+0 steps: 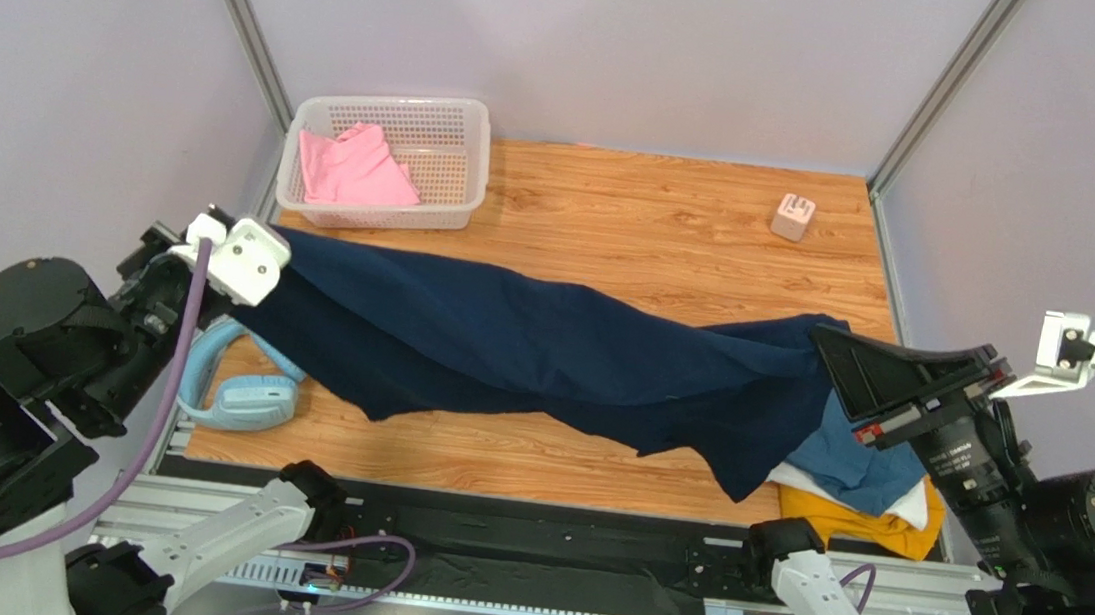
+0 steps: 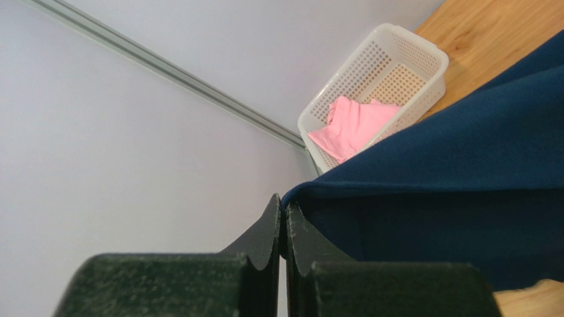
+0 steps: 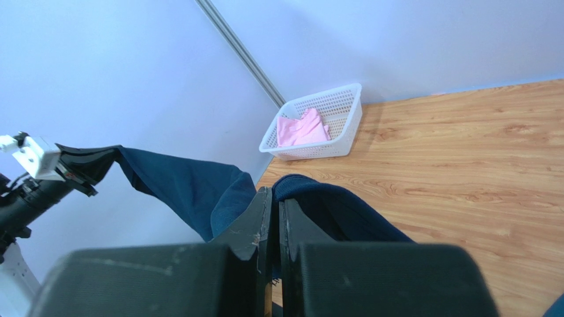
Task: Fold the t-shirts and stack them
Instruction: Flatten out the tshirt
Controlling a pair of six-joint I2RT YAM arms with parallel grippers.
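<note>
While both claws are clamped shut on the navy shirt (image 1: 534,359), left claw (image 2: 283,211) on one end near the table's (image 1: 638,211) left edge and right claw (image 3: 275,198) on the other end at the right, the cloth hangs stretched between them. It sags in the middle; can't tell if the low hem touches the wood.

Risks as I judge them:

1. Slip. Left wrist view shows only a thin bit of hem pinched at the fingertips. Pulling the arms further apart could pop it free, and that end would drop.
2. Pile gets wrecked. The shirt's right end hangs over or against the pile at the near right corner: teal shirt (image 1: 855,466), white shirt (image 1: 912,504), yellow shirt (image 1: 865,522). Any drag left or fwd could pull the top layers askew.
3. Snag. A light blue object (image 1: 244,392) sits under the left part of the span, so lowering there could catch on it or shove it.
4. Bad lay-down. The cloth looks twisted and bunched, not flat, so setting it down as is probably gives a creased, lopsided fold.

Pink shirt (image 1: 348,168) is in the basket (image 1: 376,118) at the far left, out of the way.
</note>
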